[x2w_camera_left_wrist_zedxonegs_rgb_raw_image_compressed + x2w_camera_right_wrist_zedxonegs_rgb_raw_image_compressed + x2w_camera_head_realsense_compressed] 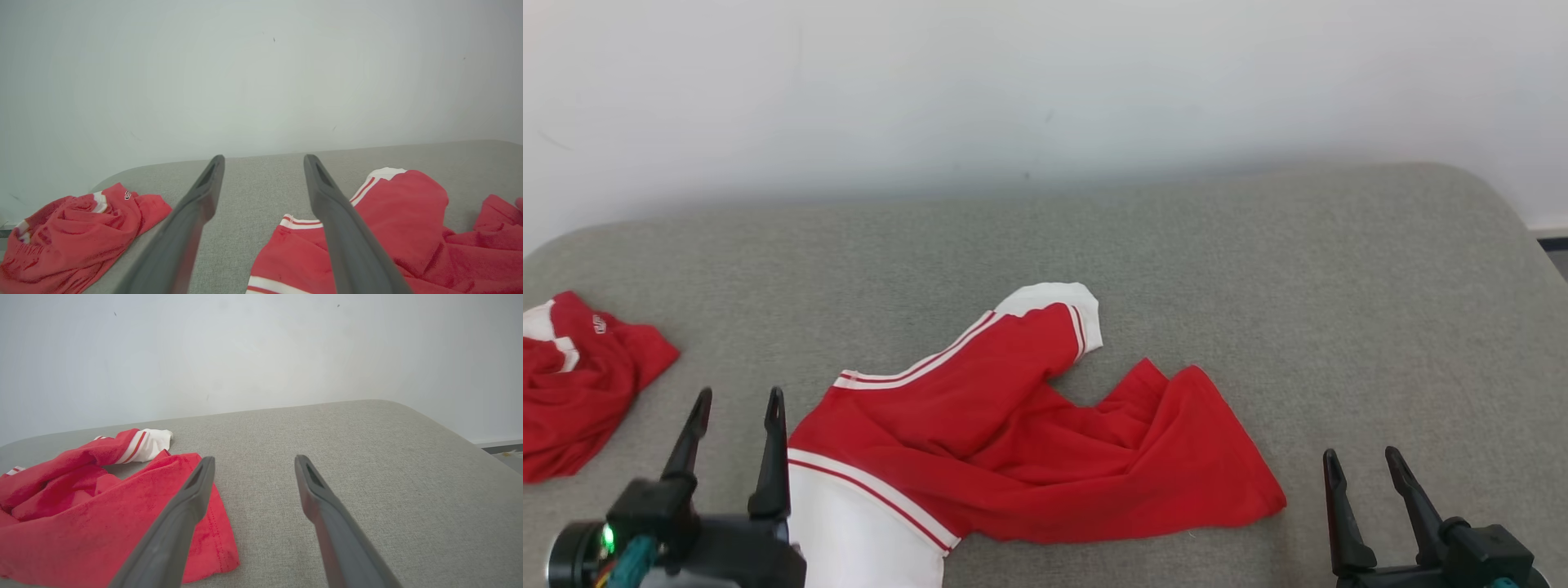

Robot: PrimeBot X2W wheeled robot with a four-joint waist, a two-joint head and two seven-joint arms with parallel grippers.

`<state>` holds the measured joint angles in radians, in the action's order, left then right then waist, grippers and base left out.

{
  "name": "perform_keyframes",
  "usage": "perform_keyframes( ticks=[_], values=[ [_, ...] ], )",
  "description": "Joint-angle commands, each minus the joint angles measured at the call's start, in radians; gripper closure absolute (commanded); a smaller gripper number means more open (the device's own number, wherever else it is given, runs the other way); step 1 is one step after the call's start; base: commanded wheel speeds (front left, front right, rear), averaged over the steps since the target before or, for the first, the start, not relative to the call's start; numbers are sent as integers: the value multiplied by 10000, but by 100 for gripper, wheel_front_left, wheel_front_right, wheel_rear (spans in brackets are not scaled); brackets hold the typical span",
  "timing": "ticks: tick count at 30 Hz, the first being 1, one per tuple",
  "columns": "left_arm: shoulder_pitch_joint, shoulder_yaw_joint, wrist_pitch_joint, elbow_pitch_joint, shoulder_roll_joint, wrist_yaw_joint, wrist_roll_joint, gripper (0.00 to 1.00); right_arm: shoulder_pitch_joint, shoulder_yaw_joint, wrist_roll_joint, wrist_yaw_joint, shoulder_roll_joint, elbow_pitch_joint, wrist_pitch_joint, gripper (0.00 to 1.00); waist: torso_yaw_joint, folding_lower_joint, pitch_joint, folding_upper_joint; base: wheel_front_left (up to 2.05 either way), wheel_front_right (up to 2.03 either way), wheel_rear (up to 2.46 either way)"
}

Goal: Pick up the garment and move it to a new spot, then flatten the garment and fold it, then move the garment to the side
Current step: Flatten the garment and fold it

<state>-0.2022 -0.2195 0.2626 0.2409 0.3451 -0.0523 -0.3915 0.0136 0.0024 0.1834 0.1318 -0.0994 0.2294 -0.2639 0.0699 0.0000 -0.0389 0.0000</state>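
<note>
Left tool (739, 394) and right tool (1361, 452) are gaping empty; garment (1013, 433), likely limp and light, is inviting a hem-corner pinch

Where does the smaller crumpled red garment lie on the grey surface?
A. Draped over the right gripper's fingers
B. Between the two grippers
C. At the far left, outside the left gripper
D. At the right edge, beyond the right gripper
C: the crumpled red garment sits at the left edge of the grey surface, left of the left gripper; the larger red and white garment lies between that gripper and the right gripper.
</note>
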Motion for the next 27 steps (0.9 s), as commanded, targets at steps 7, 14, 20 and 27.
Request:
perform_keyframes(
  ticks=[7, 14, 20, 27],
  values=[
    [1426, 994, 30, -1032, -646, 240, 673, 0, 161, 67, 86, -23, -110, -129, -7, 0, -491, 0, 405, 0, 0, 0, 0],
    [2281, 1645, 31, -1469, -1018, 424, 1187, 0, 266, 59, 100, -23, -176, -234, -7, 0, -659, 0, 560, 0, 0, 0, 0],
    [2730, 2067, 31, -1813, -1307, 514, 1448, 0, 340, 75, 86, -23, -182, -217, -7, 0, -721, 0, 626, 0, 0, 0, 0],
    [3029, 2418, 32, -1739, -1654, 785, 1658, 0, 456, 143, -15, -23, -137, -175, -7, 0, -756, 0, 652, 0, 0, 0, 0]
  ],
)
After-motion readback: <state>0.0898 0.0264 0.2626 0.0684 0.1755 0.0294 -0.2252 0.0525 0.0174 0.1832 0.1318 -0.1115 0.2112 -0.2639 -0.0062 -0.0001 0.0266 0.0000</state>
